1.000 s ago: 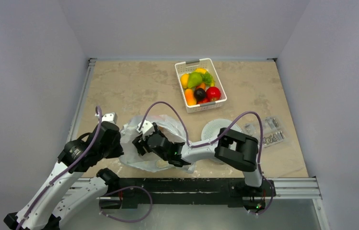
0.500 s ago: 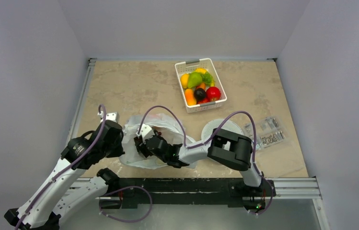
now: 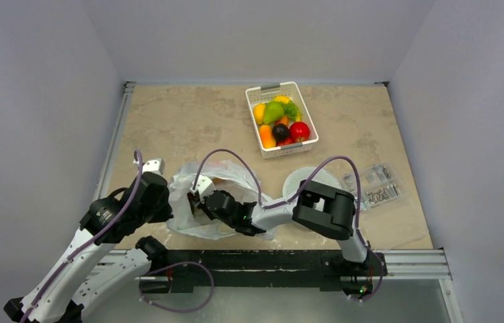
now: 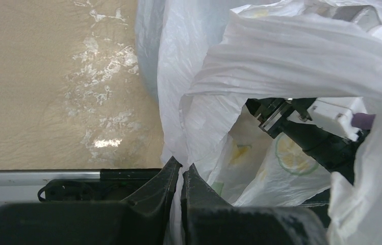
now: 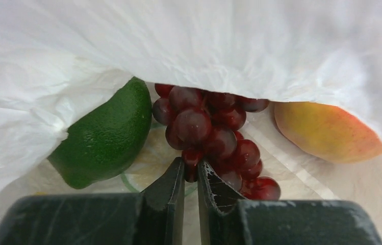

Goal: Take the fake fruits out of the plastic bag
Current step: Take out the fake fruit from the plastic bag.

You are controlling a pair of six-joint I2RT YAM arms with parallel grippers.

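Two black fingertips of the right gripper stand almost together, nipped on the lowest grape of the glossy plastic dark red grape bunch. The bunch lies on the floor of the thin, crinkly white plastic bag, whose film droops like a roof over it. Touching the bunch on one side is a pebbled green avocado-like fruit. On the other side, just beside it, a smooth peach-coloured fruit lies half under the film.

The left gripper has its fingers pressed together on a fold of the bag's rim, holding the mouth up and open. Its wrist view shows the right arm reaching in through that opening.

From above, the bag sits at the near edge of the tan table, between the two arms. A white lattice basket of other fruit stands well apart at the far side.

The step in hand looks like the grasp on the grapes, with the pull-out not yet made. The next move probably calls for a slow backward draw through the mouth while the left gripper holds the rim taut. A grip on a single grape may slip, and the sagging film could drag on the bunch.
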